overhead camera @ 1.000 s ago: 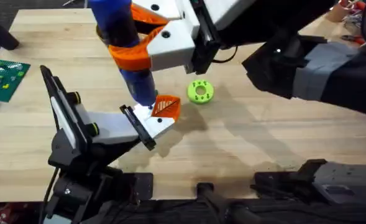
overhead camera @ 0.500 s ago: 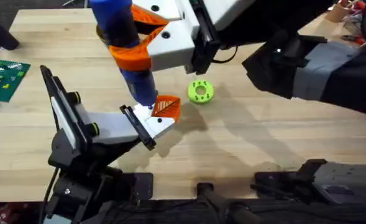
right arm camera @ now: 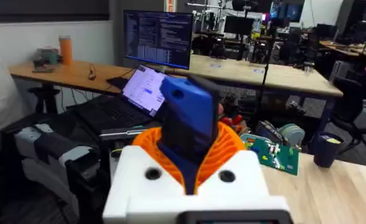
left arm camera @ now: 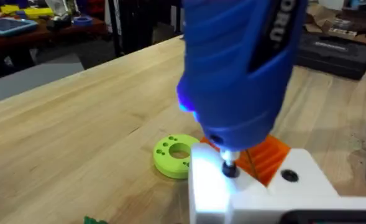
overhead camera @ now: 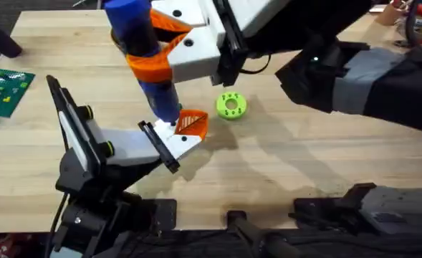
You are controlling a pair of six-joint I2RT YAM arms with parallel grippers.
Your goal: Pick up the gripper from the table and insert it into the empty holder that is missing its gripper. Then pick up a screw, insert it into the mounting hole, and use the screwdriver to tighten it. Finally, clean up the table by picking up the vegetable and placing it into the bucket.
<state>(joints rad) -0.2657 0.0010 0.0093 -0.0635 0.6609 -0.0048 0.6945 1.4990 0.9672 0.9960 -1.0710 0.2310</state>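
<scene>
Two orange pads of the right gripper [overhead camera: 147,61] clamp the blue screwdriver [overhead camera: 140,43] upright, its tip pressed onto the white holder [left arm camera: 245,190] beside the orange gripper [overhead camera: 191,124], mid-bench [overhead camera: 304,172]. Left gripper's state: shut.

— How many things are on the counter [overhead camera: 325,165]?
— One green disc, one green circuit board, one dark bucket.
— Anything at the far left edge?
— One green circuit board [overhead camera: 4,89].
</scene>
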